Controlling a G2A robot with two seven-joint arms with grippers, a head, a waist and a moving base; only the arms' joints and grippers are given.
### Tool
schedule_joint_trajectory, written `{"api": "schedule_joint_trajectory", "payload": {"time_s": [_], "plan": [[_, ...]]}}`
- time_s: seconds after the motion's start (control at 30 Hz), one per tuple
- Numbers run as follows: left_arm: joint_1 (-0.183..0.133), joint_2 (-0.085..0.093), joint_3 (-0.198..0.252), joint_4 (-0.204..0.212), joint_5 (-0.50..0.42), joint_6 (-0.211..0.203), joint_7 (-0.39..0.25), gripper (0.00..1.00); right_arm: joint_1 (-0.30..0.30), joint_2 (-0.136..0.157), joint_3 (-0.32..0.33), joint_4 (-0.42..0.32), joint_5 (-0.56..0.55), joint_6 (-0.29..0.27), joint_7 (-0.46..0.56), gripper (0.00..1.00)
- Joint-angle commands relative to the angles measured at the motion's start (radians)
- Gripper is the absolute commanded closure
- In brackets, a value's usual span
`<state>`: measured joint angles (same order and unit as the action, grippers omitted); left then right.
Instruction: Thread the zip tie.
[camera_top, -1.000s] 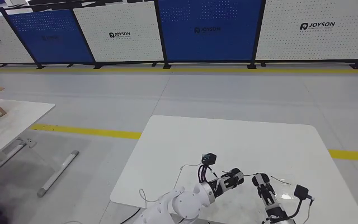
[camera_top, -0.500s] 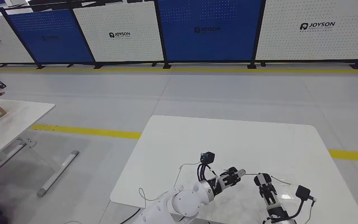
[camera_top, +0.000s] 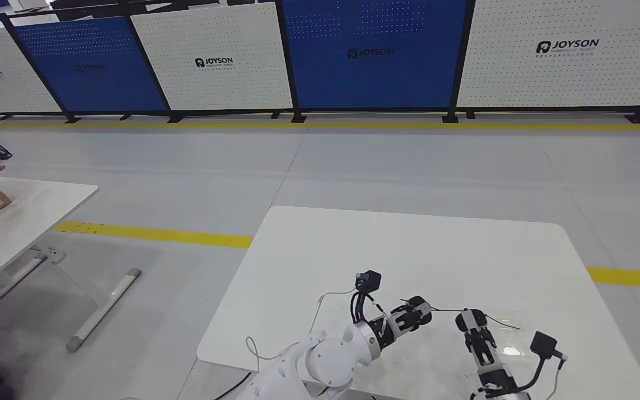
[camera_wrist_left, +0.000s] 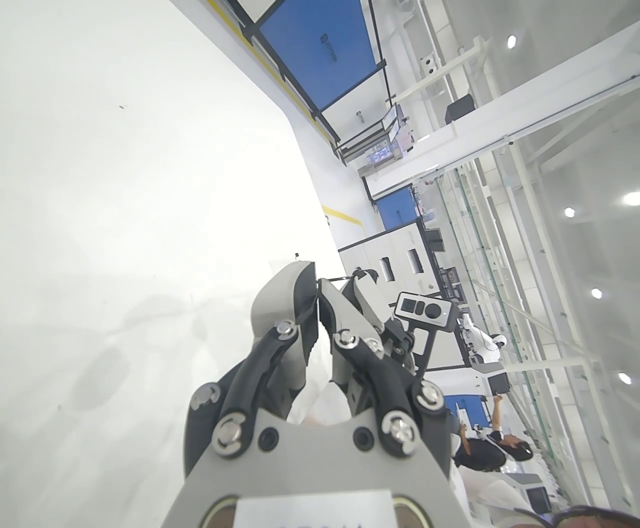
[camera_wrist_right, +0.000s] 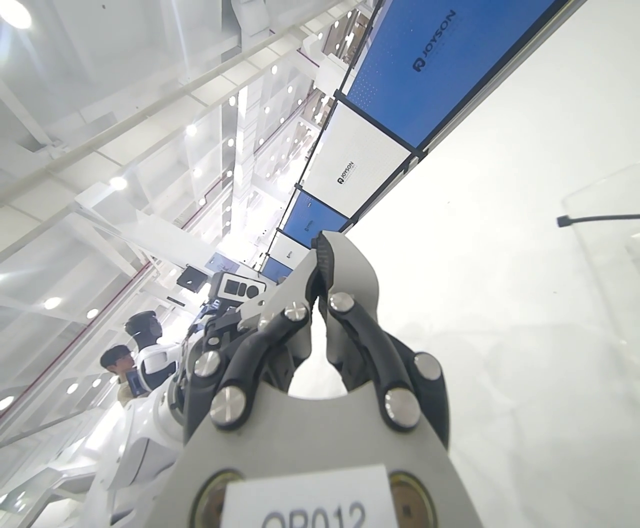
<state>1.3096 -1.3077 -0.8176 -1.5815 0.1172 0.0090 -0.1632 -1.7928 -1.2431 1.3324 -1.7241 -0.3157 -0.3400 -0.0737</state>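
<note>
Two arms meet over the near part of the white table (camera_top: 400, 250), their wrists angled so that the grippers are set roughly at a right angle with a small gap between them. The left arm comes in from the table's near edge and stretches out sideways, nearly level, its forearm well above the surface. The left gripper (camera_top: 422, 304) has its fingers pressed together, pinching a thin black zip tie (camera_top: 445, 310) at the very tips. The strand sticks out a little past the far side of those fingers and runs the other way, straight and taut-looking, across the gap. The right arm rises from the near edge beside it and points away from the robot and slightly inward. The right gripper (camera_top: 468, 321) also has its fingers squeezed together, and the strand reaches its tips. Whether the tie is actually clamped there cannot be made out. Both grippers hang well above the table rather than resting on it. A second zip tie (camera_wrist_right: 600, 218) lies flat on the table just beyond the right gripper, its small square head toward that gripper, crossing the edge of a clear plastic piece (camera_wrist_right: 595, 280).
</note>
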Motion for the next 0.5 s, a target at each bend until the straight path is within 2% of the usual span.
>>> {"api": "schedule_joint_trajectory", "payload": {"time_s": [0.0,0.47], "plan": [[0.0,0.0,0.002,0.001,0.006,-0.002,-0.003,1.0,0.0,0.0,0.0,-0.001,-0.001,0.0,0.002,1.0],[0.009,0.002,0.005,-0.014,0.022,-0.012,-0.017,1.0,0.008,0.001,-0.014,0.005,-0.021,0.0,0.022,1.0]]}}
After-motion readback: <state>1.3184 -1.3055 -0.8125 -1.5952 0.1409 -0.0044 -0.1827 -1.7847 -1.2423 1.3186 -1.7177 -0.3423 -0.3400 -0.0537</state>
